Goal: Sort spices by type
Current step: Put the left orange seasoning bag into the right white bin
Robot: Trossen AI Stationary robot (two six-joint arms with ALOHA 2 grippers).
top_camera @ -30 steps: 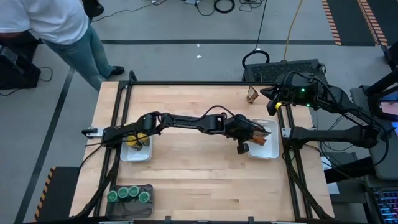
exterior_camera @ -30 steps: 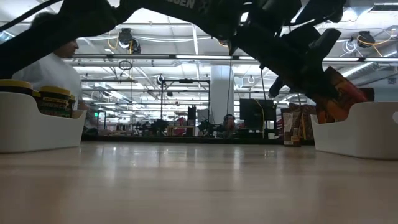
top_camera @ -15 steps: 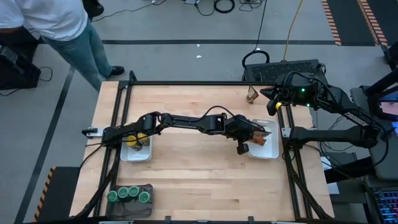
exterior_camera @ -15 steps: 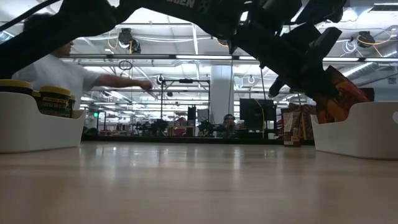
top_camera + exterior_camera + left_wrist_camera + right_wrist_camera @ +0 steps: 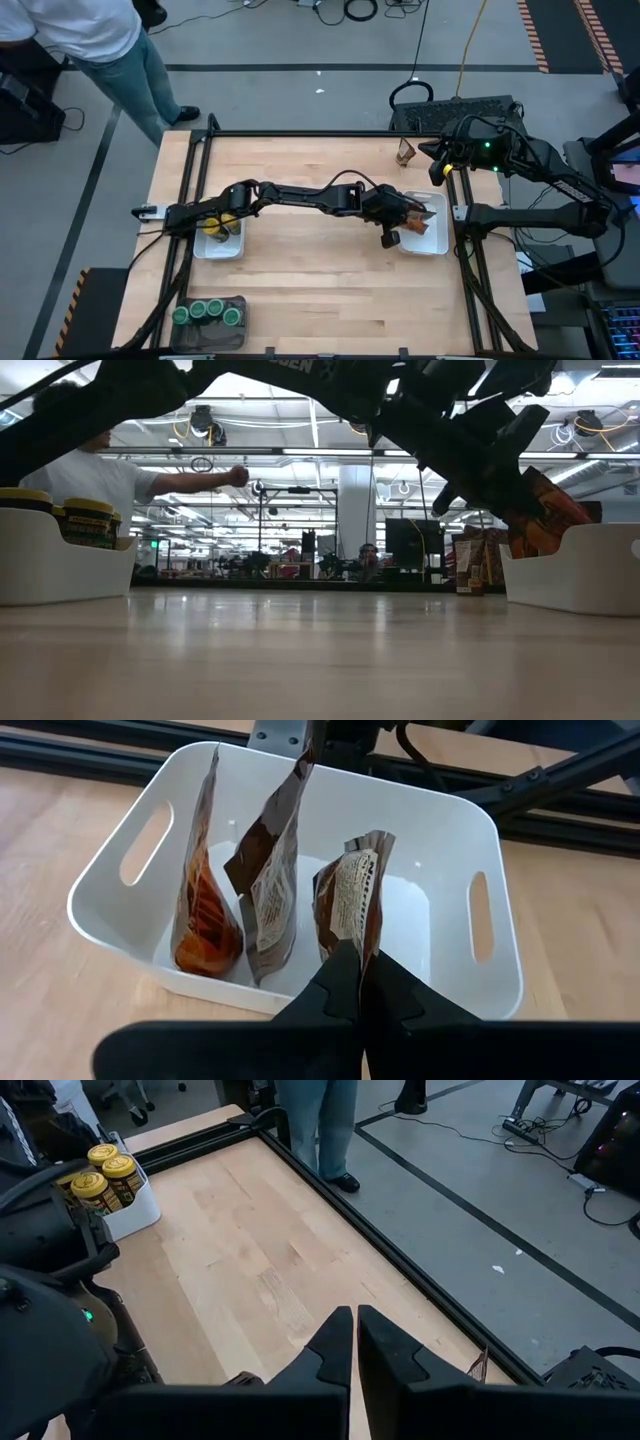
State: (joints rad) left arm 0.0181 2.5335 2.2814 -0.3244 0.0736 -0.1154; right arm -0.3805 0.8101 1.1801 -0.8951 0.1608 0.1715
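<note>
Two of my end effectors show: left end effector [image 5: 360,982] clamped on a brown packet [image 5: 352,900] inside the white tray [image 5: 455,830], beside two other packets [image 5: 235,885]; right end effector [image 5: 355,1342] closed, empty, beyond that tray.

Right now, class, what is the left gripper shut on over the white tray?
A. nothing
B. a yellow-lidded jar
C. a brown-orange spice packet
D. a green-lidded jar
C: the left gripper pinches the brown-orange spice packet upright inside the white tray, beside two other packets.
</note>
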